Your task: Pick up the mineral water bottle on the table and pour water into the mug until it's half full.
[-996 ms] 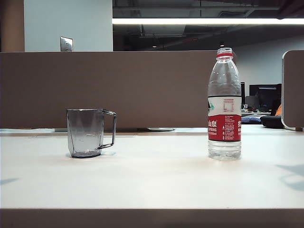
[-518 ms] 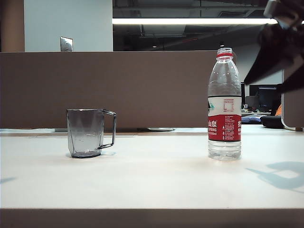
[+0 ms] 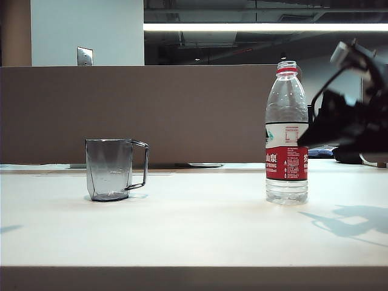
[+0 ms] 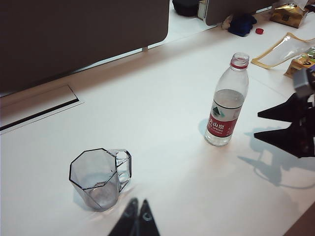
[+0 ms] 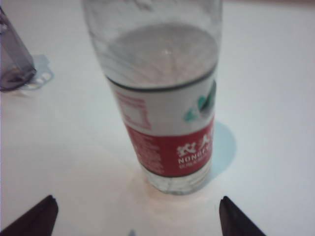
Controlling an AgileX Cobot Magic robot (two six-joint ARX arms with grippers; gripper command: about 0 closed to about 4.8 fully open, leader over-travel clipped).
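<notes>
The mineral water bottle [image 3: 286,136] stands upright and uncapped on the white table [image 3: 194,233], right of the middle. Water [image 4: 228,99] fills it to just above the label. The smoky-grey mug [image 3: 111,169] stands apart on the left, handle toward the bottle. My right gripper [image 3: 308,138] hovers open just right of the bottle at label height, not touching it. In the right wrist view the bottle [image 5: 165,98] stands ahead of the wide-apart fingertips of that gripper [image 5: 137,200]. My left gripper [image 4: 139,202] is shut and empty, high above the table.
A brown partition [image 3: 182,109] runs behind the table. A cable slot [image 4: 39,105] lies near it. Plastic packets [image 4: 283,49], a gold package [image 4: 288,12] and a small red cap [image 4: 259,31] lie beyond the bottle. The table's dark front edge [image 3: 194,277] is near.
The right gripper came into the exterior view at the upper right, then dropped to the bottle's label height. The bottle and mug have not moved.
</notes>
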